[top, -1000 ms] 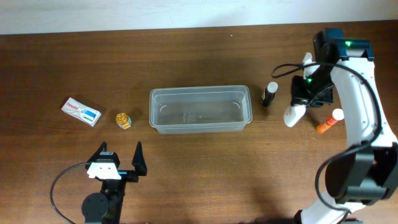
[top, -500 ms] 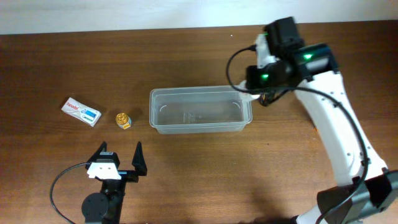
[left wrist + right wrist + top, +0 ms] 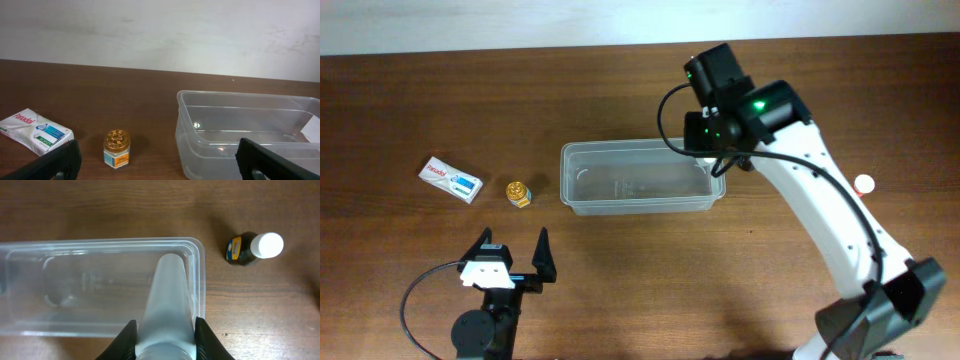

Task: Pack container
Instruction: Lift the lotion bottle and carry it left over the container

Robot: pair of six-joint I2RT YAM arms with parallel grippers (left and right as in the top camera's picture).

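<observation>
The clear plastic container (image 3: pixel 640 147) sits mid-table and holds nothing that I can see. My right gripper (image 3: pixel 713 152) hangs over its right end, shut on a whitish plastic bottle (image 3: pixel 167 295). In the right wrist view the bottle points over the container's right end (image 3: pixel 100 242), between the black fingers (image 3: pixel 165 326). A dark bottle with a white cap (image 3: pixel 252 248) stands just right of the container. My left gripper (image 3: pixel 510 262) is open and empty near the front edge. Its wrist view shows a gold-lidded jar between the spread fingers (image 3: pixel 157 165), the container at the right.
A small gold-lidded jar (image 3: pixel 519 192) (image 3: pixel 116 148) and a white and blue box (image 3: pixel 451 178) (image 3: pixel 35 131) lie left of the container. A white-capped item (image 3: pixel 864 184) lies at the right, partly behind my right arm.
My right arm swung left from the table's right side, carrying the whitish bottle to above the container's right end. The left arm has not moved.
</observation>
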